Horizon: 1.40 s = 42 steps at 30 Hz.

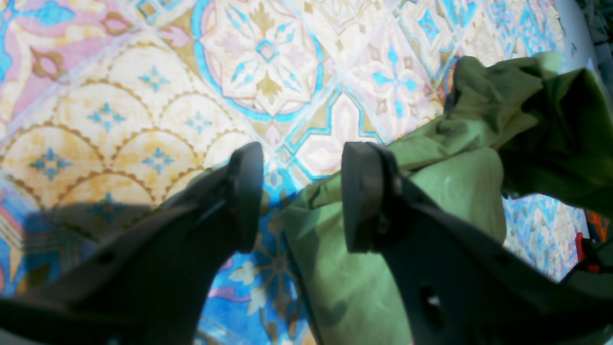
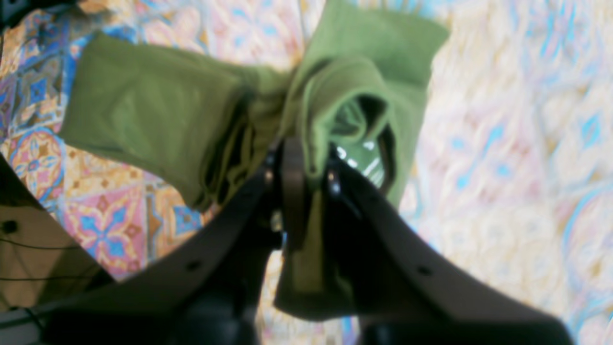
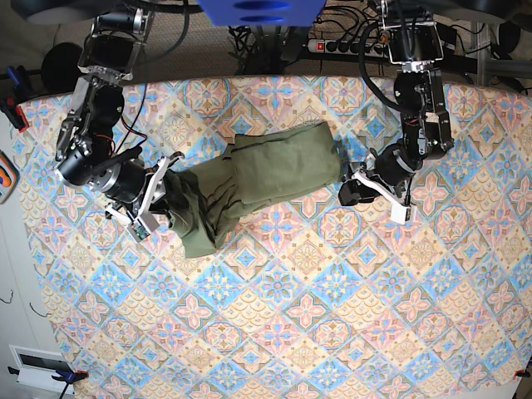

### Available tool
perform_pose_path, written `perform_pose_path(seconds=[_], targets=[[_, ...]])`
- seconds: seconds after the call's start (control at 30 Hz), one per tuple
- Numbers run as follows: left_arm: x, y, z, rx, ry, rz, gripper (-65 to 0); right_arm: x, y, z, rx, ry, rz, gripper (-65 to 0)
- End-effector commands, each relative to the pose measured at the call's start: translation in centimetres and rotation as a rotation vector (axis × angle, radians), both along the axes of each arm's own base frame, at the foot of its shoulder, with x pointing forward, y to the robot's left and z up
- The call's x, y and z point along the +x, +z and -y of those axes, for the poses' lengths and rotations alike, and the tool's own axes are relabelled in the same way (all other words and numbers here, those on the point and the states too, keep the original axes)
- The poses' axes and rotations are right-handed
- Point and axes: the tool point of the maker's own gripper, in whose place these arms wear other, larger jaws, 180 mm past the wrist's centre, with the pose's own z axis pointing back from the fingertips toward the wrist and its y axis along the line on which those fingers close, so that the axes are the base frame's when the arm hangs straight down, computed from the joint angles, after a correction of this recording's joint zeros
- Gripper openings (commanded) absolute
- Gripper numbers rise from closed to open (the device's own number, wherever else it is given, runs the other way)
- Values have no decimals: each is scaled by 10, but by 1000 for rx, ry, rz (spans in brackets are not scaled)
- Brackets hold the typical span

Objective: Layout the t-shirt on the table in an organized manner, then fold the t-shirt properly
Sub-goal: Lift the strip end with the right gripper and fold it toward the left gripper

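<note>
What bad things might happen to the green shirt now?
The right end effector pinches only a bunched bit of the t-shirt near the neck, so pulling may stretch or crumple it rather than flatten it. The left end effector is open over the shirt's other edge; closing there might also catch the table cloth.

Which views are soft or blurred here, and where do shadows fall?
Right wrist view: blurred throughout, the tablecloth smeared, the t-shirt soft. Left wrist view: sharper cloth, the left pincer casting a dark shadow at lower left. Base view: evenly lit and sharp.
</note>
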Motion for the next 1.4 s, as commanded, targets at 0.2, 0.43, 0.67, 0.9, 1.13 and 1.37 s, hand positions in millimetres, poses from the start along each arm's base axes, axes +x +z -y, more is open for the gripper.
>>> perform_pose_path(seconds=[0.2, 0.43, 0.67, 0.9, 1.13, 1.37], targets=[[9, 13, 0, -3, -2, 47, -388, -7, 15, -52, 90, 98, 47, -648], [5, -1, -1, -12, 4, 5, -388, -17, 21, -106, 165, 209, 45, -648], [1, -10, 0, -26, 10, -23, -388, -29, 20, -138, 178, 290, 32, -648], [3, -9, 0, -28, 10, -19, -388, -36, 17, -166, 92, 403, 50, -648], [3, -9, 8, -45, 12, -20, -388, -41, 17, -188, 61, 498, 54, -647], [3, -12, 7, -49, 16, -28, -388, -47, -8, -210, 23, 601, -28, -626]])
